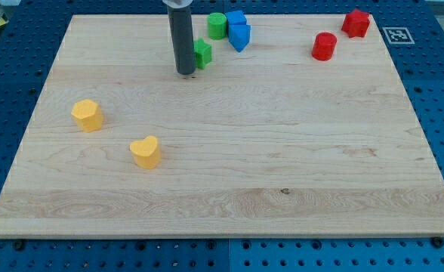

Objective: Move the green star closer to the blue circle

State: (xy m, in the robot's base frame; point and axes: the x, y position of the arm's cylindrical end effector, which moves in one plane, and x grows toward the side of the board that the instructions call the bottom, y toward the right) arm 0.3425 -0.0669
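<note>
My tip (184, 72) rests on the board near the view's top, left of centre. A green block (203, 54), seemingly the star, sits right against the rod's right side, partly hidden by it. Up and to the right of it stands a green round block (217, 26). Two blue blocks touch each other just right of that: one at the board's top edge (236, 19) and a wedge-like one (240, 36) in front of it. Neither blue block is round. The wedge-like blue block is about a block's width from the green star.
A red cylinder (324, 46) and a red angular block (356, 23) stand at the view's top right. A yellow block (87, 115) and a yellow heart (145, 152) lie at the left. The wooden board (282, 189) lies on a blue perforated table.
</note>
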